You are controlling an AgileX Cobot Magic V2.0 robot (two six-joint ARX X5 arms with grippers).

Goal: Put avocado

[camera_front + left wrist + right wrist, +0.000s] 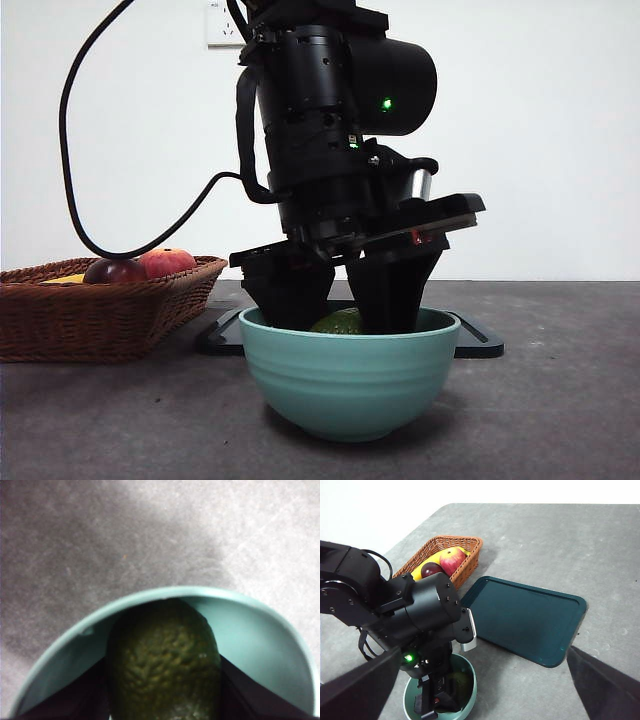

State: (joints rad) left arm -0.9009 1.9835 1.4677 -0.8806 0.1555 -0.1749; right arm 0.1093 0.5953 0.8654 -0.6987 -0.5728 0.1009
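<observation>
Left wrist view: avocado (164,665) lengthwise between fingers (in bowl (260,640)).

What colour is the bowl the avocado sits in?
Pale teal bowl, clearest in the front view; the avocado lies between the left gripper jaws.

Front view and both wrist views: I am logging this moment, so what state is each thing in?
avocado: inside the teal bowl, between the left pincer's jaws.
teal bowl: upright on the table, holding the avocado.
left pincer: lowered into the bowl, shut on the avocado.
right pincer: open, raised, holding nothing.
tray: flat, nothing on it.
wicker basket: upright, fruit inside.
</observation>
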